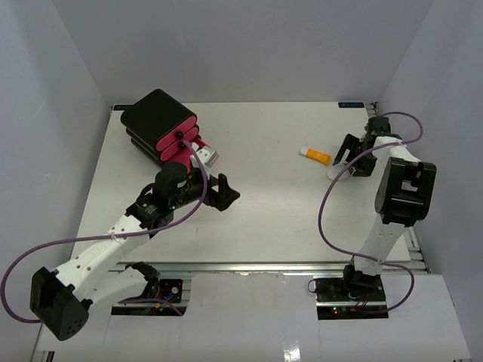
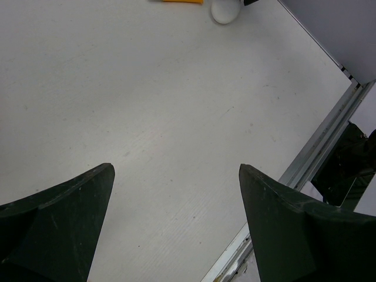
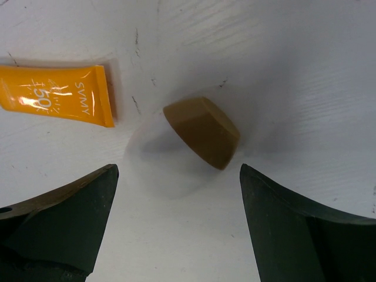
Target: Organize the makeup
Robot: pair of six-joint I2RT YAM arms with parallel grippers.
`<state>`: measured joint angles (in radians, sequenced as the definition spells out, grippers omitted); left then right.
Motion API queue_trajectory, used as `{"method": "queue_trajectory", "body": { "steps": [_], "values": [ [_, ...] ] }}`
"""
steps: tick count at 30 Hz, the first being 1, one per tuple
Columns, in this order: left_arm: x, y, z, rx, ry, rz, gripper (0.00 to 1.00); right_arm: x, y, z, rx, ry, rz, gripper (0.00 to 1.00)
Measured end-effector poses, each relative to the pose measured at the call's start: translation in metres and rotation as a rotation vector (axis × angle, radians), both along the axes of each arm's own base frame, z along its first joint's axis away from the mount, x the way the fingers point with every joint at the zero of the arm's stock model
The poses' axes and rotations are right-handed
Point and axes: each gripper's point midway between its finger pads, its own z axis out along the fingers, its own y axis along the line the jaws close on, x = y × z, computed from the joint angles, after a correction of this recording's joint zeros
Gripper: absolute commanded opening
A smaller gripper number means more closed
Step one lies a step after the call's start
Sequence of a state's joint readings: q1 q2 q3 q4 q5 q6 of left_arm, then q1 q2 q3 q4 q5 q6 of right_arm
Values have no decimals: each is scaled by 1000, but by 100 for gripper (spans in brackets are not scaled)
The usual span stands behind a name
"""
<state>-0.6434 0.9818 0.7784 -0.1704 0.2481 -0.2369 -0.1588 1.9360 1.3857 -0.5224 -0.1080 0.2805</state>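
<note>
— While the right gripper (image 3: pixel 176 170) is held wide apart, what is recorded beneath it?
— The puff (image 3: pixel 202 132) is seen on the table (image 3: pixel 282 70) between its fingers, untouched. The orange tube (image 3: pixel 56 94) is laid just beside. The left gripper (image 2: pixel 176 170) is likewise spread, nothing clamped, with the black box (image 1: pixel 158 121) near its wrist.

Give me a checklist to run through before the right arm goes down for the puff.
1. Right fingers open: ok, they stand wide apart.
2. Puff lined up between them: ok, roughly centred ahead of the tips, untouched.
3. Orange tube out of the way: cannot tell. It lies apart from the puff, but its end lines up with one fingertip.
4. Left fingers open and empty: ok, only bare table shows between them.
5. Left side clear: ok, in the top view the left fingers sit by the black box, well away from the puff.
</note>
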Motion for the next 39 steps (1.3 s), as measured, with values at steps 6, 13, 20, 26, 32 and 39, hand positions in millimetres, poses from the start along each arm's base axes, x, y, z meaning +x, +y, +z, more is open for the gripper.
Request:
{"method": "queue_trajectory", "body": {
  "steps": [6, 13, 20, 26, 32, 39],
  "values": [
    [1, -1, -5, 9, 13, 1, 98, 4, 7, -15, -29, 41, 2, 90],
    [4, -1, -8, 10, 15, 4, 98, 5, 4, -18, -91, 47, 3, 94],
    [6, 0, -7, 6, 14, 4, 98, 3, 6, -22, -190, 51, 77, 80],
    [3, -2, -8, -3, 9, -12, 98, 0, 3, -26, -262, 31, 141, 61],
    [0, -4, -3, -20, -13, -37, 98, -1, 3, -25, -294, -28, 194, 41],
    [-14, -10, 3, -75, -45, -112, 98, -32, 16, -16, -287, -88, 341, 18]
  ]
}}
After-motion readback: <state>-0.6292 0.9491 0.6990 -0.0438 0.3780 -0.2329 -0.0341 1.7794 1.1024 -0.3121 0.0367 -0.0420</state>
